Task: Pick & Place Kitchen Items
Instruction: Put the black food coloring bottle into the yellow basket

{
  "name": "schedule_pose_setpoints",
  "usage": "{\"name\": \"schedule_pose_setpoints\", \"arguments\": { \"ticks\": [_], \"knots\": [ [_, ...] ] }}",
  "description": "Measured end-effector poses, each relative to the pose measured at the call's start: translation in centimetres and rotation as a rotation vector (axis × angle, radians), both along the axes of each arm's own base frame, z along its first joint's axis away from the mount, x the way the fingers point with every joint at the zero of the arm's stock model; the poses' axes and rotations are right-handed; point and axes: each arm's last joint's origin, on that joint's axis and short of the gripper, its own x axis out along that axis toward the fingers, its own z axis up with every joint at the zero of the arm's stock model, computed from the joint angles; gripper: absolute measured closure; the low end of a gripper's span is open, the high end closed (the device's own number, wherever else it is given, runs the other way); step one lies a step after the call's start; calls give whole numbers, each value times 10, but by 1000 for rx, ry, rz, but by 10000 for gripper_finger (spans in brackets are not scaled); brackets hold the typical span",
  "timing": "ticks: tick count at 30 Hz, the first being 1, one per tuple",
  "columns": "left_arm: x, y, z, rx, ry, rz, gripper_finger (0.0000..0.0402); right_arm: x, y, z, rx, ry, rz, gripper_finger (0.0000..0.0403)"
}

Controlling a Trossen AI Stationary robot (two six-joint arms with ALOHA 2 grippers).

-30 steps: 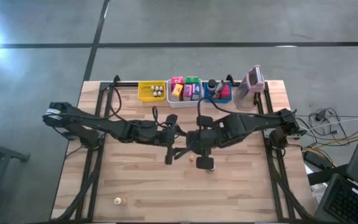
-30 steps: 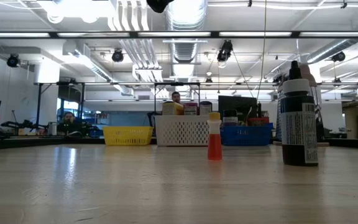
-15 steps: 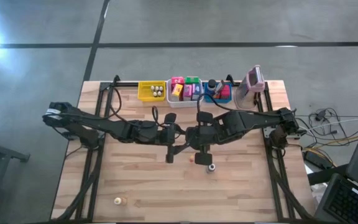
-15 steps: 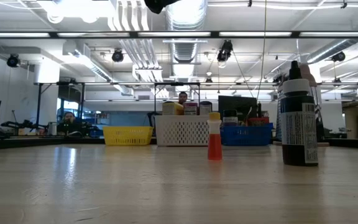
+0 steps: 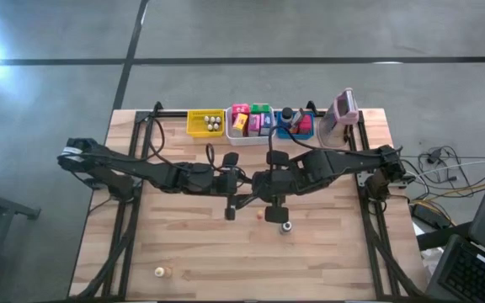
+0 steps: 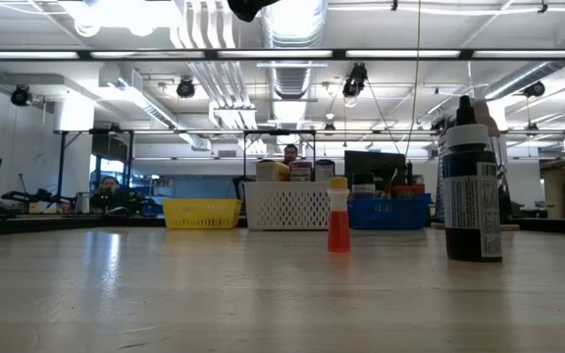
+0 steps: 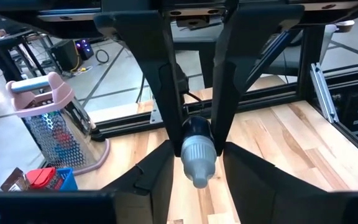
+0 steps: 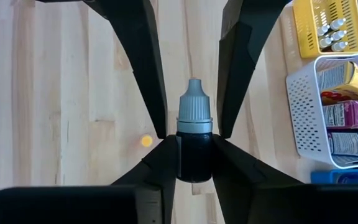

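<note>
Two grippers meet above the middle of the table, and between them is one small dark bottle with a grey dropper cap, held in the air and lying level. The right gripper has its fingers clamped on the bottle's dark body. The left gripper straddles the cap end, reaching to the bottle's shoulder from the opposite side — whether it has closed on the bottle I cannot tell.

This looks like a hand-over between the arms, caught at the point where the receiver is taking hold and the giver has not let go. A second dark bottle stands on the wood just in front of the arms, with a small orange-red bottle near it and one tiny pale piece well apart, near the front left. At the back edge sit the yellow bin, the white bin with its coloured packets, and the blue bin.

What comes next, in my judgement, calls for a firm hold by the left gripper before the right one releases — let go too soon and the bottle, gripped near its narrow cap, could tip or slip. After that the right arm needs to back straight off so the fingers do not snag.
</note>
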Motion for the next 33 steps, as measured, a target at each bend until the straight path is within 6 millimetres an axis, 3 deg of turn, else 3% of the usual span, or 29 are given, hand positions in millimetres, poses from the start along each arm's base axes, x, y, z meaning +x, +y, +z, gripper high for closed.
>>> {"name": "schedule_pose_setpoints", "arguments": {
  "ticks": [4,13,27,33],
  "knots": [
    [0,0,0,-1,-4,-1,271,0,0,0,1,-4,0,311],
    [0,0,1,-3,-14,-2,290,0,0,1,1,-8,1,329],
    [-5,1,7,-11,-25,-6,307,1,0,2,24,-32,-45,238],
    [-18,4,11,4,43,18,307,-4,-1,1,34,7,-84,215]
  ]
}}
